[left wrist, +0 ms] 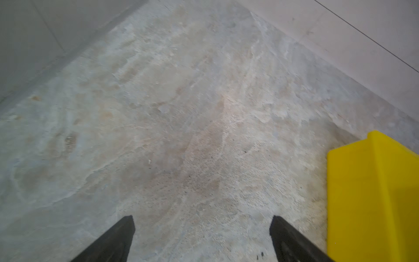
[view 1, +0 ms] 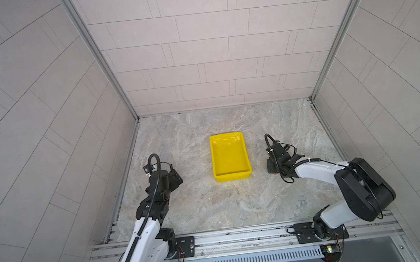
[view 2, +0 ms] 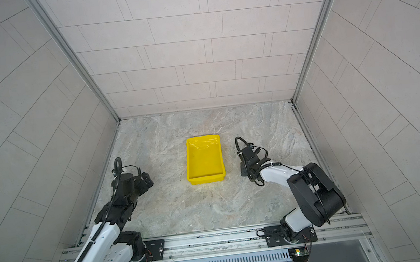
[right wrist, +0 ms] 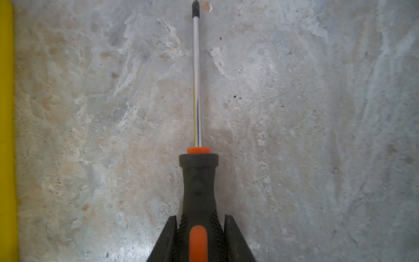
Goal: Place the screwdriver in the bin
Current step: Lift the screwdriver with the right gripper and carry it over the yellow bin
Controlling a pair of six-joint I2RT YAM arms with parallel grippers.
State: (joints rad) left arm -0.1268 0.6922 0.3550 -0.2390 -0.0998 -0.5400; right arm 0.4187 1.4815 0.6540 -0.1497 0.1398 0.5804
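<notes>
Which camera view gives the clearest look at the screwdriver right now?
The right wrist view: the screwdriver shows its handle, shaft and tip there, with the right gripper shut on the handle. In both top views the gripper hides nearly all of it. The left wrist view misses it entirely.

One screwdriver [right wrist: 198, 181], one yellow bin [view 1: 230, 161], two robot arms [view 1: 145, 234] [view 1: 314, 168], two end effectors [left wrist: 201, 226] [right wrist: 199, 223], one tabletop [view 1: 211, 206]
</notes>
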